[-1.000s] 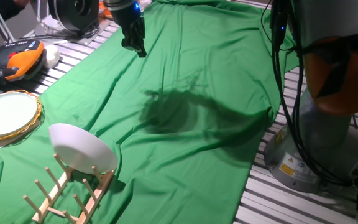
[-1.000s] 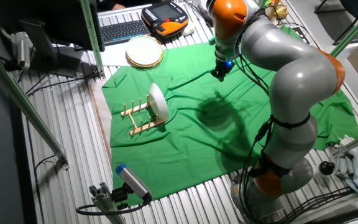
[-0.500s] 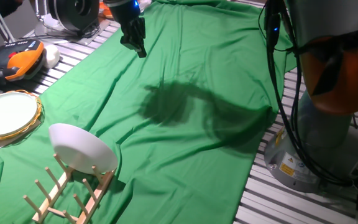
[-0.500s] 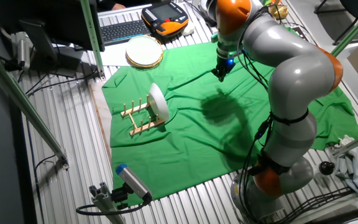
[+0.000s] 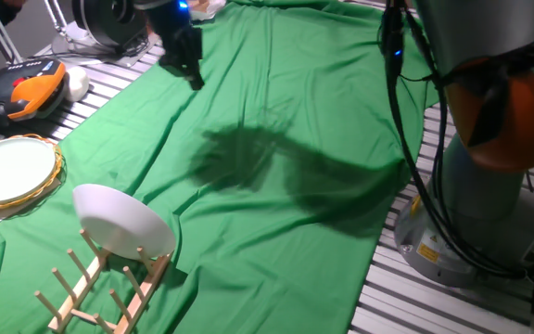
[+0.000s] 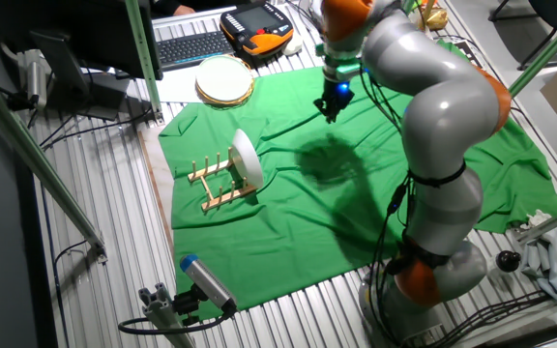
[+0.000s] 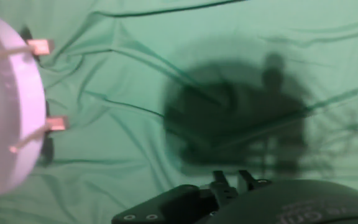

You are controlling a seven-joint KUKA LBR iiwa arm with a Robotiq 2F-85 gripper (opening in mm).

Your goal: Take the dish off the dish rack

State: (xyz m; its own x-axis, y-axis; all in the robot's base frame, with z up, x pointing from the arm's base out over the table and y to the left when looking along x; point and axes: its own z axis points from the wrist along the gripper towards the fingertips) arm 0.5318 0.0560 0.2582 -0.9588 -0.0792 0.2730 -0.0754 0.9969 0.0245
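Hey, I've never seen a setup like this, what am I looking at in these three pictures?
The big grey and orange machine is a robot arm with a two-finger gripper at its tip. Two pictures come from fixed cameras on different sides of the table; the third, blurry one comes from a camera on the hand, looking down. On the green cloth stands a small wooden dish rack with a white dish propped upright in it. A gold-rimmed plate lies beside the cloth. The gripper hangs in the air, away from the rack, holding nothing.

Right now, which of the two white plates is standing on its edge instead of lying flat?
The plain white dish, propped nearly upright in the wooden dish rack. The gold-rimmed plate lies flat beside the green cloth.
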